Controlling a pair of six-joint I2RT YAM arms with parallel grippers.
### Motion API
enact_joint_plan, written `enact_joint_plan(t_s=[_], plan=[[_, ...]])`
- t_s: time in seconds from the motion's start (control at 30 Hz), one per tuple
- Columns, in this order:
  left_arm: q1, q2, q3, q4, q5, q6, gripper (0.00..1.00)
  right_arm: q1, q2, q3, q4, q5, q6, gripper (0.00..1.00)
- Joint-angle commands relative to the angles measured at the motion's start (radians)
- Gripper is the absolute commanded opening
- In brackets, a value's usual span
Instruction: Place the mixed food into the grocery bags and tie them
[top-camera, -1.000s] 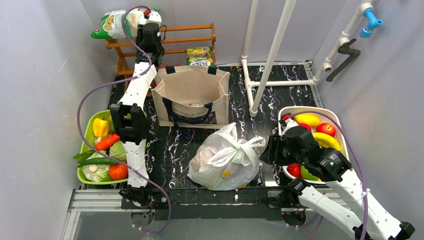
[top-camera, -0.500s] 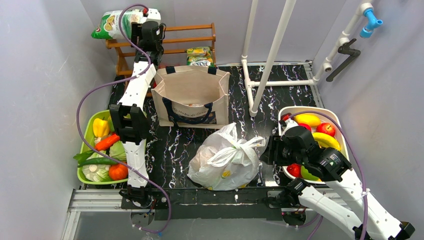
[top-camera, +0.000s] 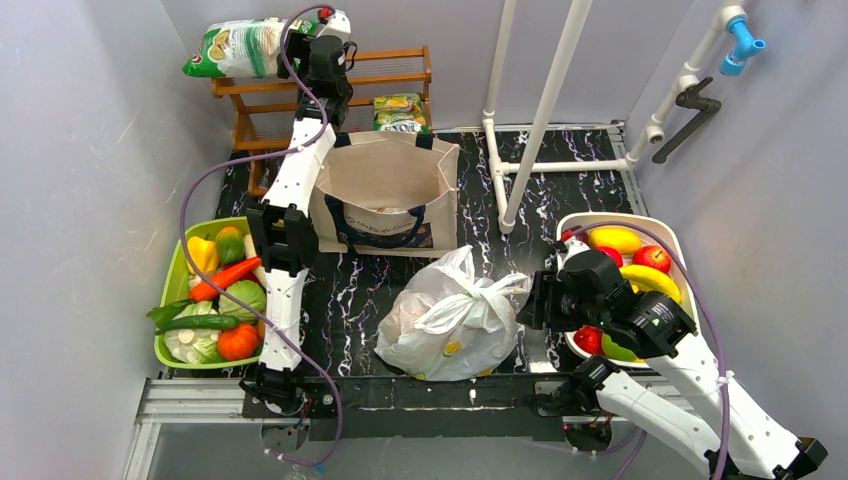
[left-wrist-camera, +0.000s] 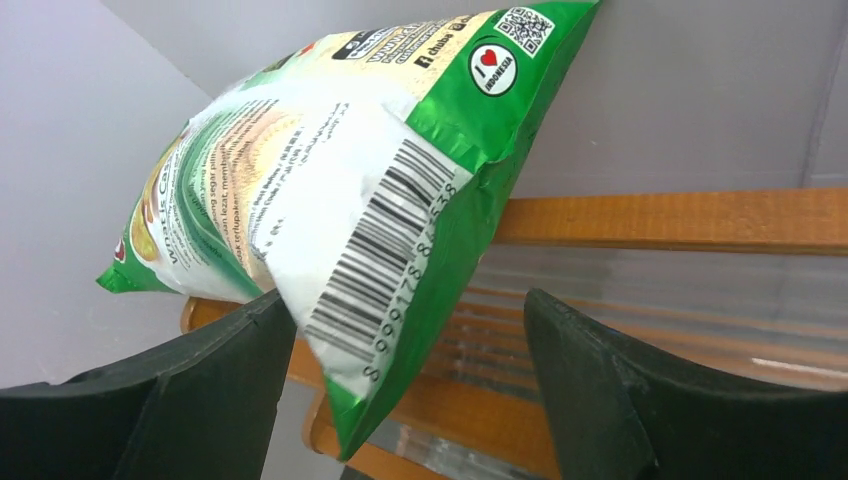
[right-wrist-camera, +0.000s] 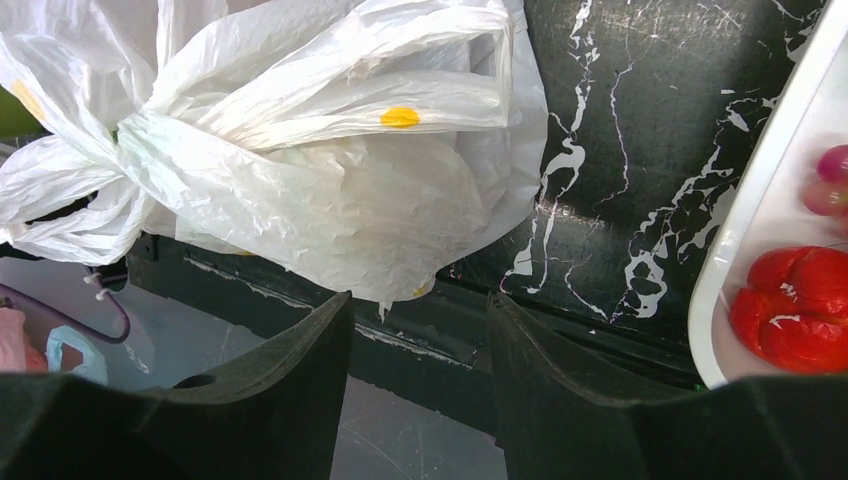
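Note:
A green and white snack packet (left-wrist-camera: 330, 190) lies on the top of the wooden rack (left-wrist-camera: 680, 220) at the back left, also seen from above as the packet (top-camera: 235, 45). My left gripper (left-wrist-camera: 402, 300) is open wide around its lower corner, with a clear gap on the right side. The beige canvas tote (top-camera: 385, 190) stands open just in front of the rack. The white plastic bag (top-camera: 445, 320) sits bulging at the near middle, its handles bunched together. My right gripper (right-wrist-camera: 418, 300) is open beside the bag's right edge (right-wrist-camera: 330, 150), holding nothing.
A green tray (top-camera: 168, 290) of vegetables sits at the left, a white tray (top-camera: 640, 222) of fruit at the right. More snack packets (top-camera: 398, 112) rest on the rack's lower shelf. White pipes (top-camera: 540, 110) rise to the right of the tote.
My left gripper has opened, letting go of the green packet, and the arm has swung a little to the right. The right arm has not moved.

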Motion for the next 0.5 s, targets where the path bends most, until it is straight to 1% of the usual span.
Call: enact_joint_plan(t_s=[0.0, 0.1, 0.17, 0.2, 0.23, 0.27, 0.3, 0.37, 0.47], plan=[[0.015, 0.039, 0.123, -0.002, -0.034, 0.128, 0.82, -0.001, 0.016, 0.011, 0.044, -0.024, -0.004, 0.58], [0.037, 0.038, 0.115, -0.040, -0.032, 0.077, 0.80, -0.001, 0.024, 0.005, 0.059, -0.023, 0.003, 0.59], [0.048, 0.044, 0.117, -0.045, -0.023, 0.070, 0.79, -0.001, 0.036, 0.011, 0.056, -0.023, 0.005, 0.59], [0.051, 0.054, 0.127, -0.038, 0.005, 0.079, 0.72, -0.001, 0.046, 0.015, 0.057, -0.023, 0.003, 0.58], [0.051, 0.057, 0.127, -0.032, 0.013, 0.078, 0.62, -0.001, 0.050, 0.016, 0.057, -0.024, 0.002, 0.58], [0.051, 0.062, 0.127, -0.031, 0.010, 0.076, 0.56, -0.001, 0.053, 0.016, 0.058, -0.021, 0.001, 0.58], [0.053, 0.069, 0.129, -0.034, 0.009, 0.070, 0.50, -0.001, 0.055, 0.016, 0.059, -0.019, 0.000, 0.58], [0.054, 0.074, 0.138, -0.032, 0.026, 0.061, 0.44, -0.001, 0.057, 0.013, 0.060, -0.023, 0.001, 0.58], [0.056, 0.078, 0.140, 0.001, 0.058, 0.079, 0.27, -0.001, 0.055, 0.000, 0.058, -0.023, 0.001, 0.59]])
